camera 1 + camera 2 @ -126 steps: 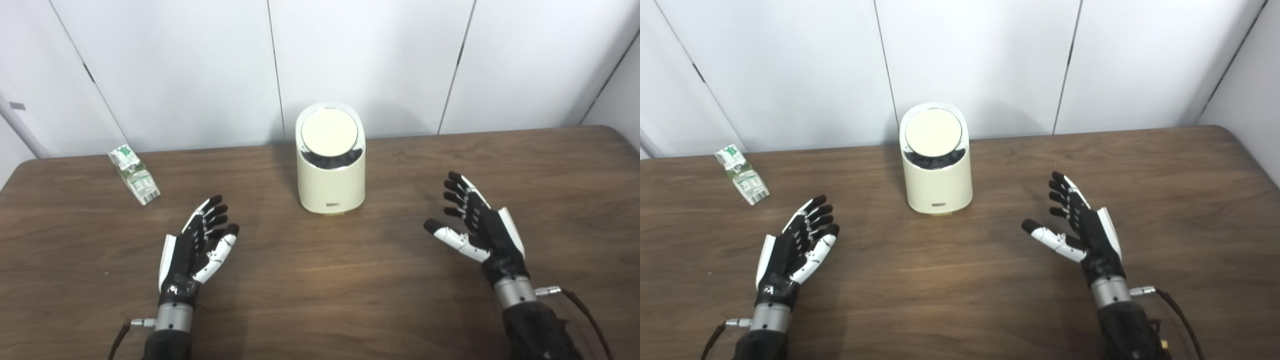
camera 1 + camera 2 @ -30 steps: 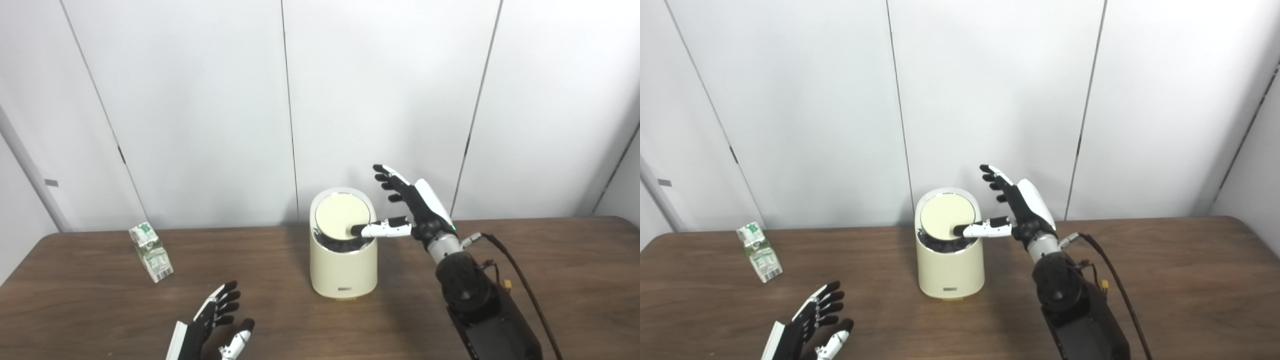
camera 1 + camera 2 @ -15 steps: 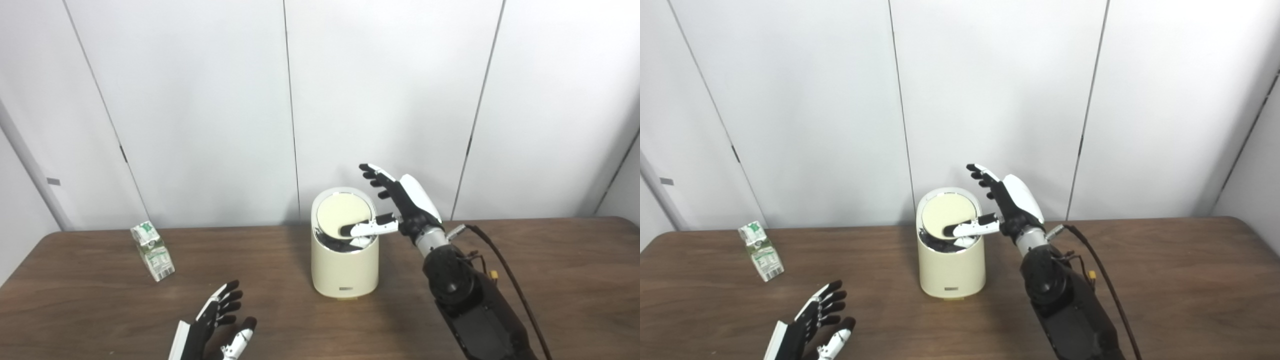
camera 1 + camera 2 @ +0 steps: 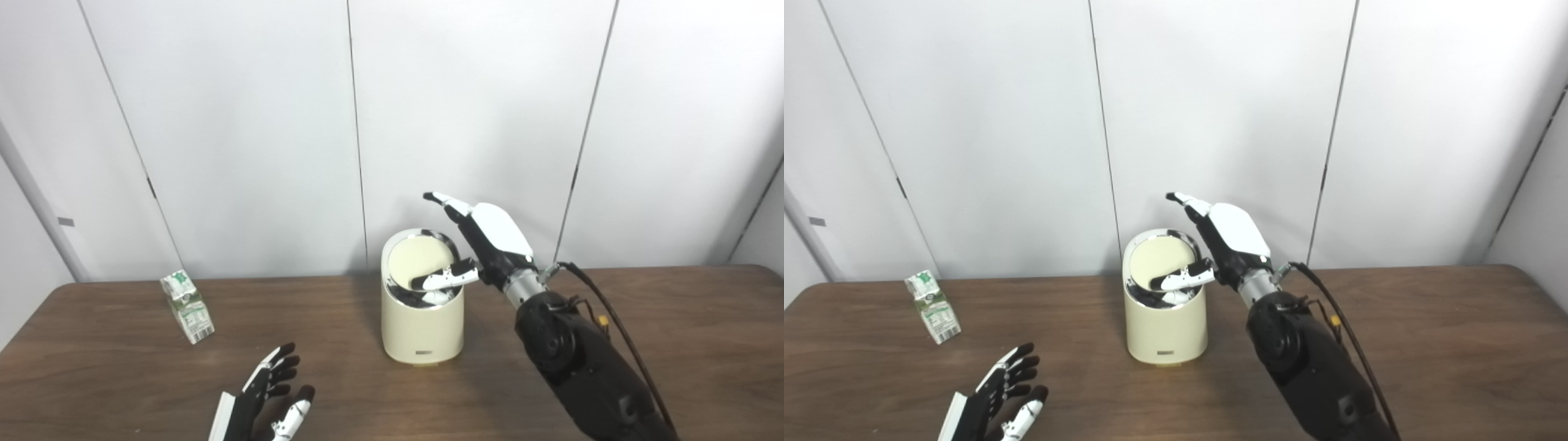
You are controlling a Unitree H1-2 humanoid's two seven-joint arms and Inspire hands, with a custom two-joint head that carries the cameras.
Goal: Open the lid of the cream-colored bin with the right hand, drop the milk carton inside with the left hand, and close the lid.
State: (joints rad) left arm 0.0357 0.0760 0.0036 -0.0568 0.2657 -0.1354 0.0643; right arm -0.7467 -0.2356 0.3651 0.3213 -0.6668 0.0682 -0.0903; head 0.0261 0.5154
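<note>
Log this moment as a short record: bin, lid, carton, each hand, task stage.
bin: cream-colored bin upright mid-table
lid: lid pressed at its near edge, seems to be tilting
milk carton: milk carton standing on the table, far left, untouched
right hand: right hand above the bin, thumb on the lid, fingers together
left hand: left hand open, low near the front edge, holding nothing
stage: lid opening under way; carton not yet picked up

The left hand (image 4: 263,404) is cut off by the bottom edge at lower left. The right hand (image 4: 484,245) covers the bin (image 4: 421,318) rim's right side. The carton (image 4: 187,307) print is too small to read.
</note>
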